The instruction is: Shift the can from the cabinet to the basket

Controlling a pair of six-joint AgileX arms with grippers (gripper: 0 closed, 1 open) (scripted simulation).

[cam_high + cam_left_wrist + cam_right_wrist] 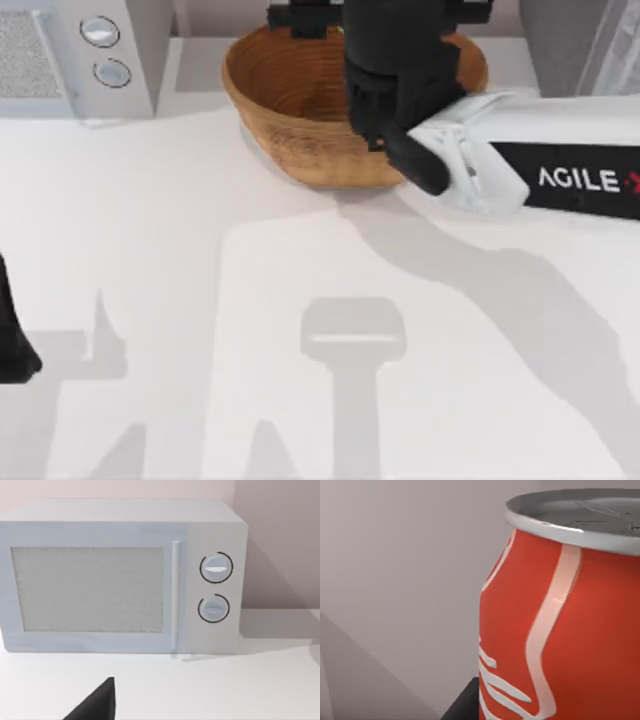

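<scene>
The left arm (15, 345) rests parked at the near left edge of the white surface (180, 300), out of the working path; whether its tool is spread cannot be told. Farther back, the right arm reaches over the basket (285, 110), its tool (405, 60) hanging above the bowl, apparently pinching the can (560, 620), which looms upright against the wrist camera, seemingly so a release drops it inside. Beyond, at the rear left, stands a pale appliance (120, 575) with two knobs.
</scene>
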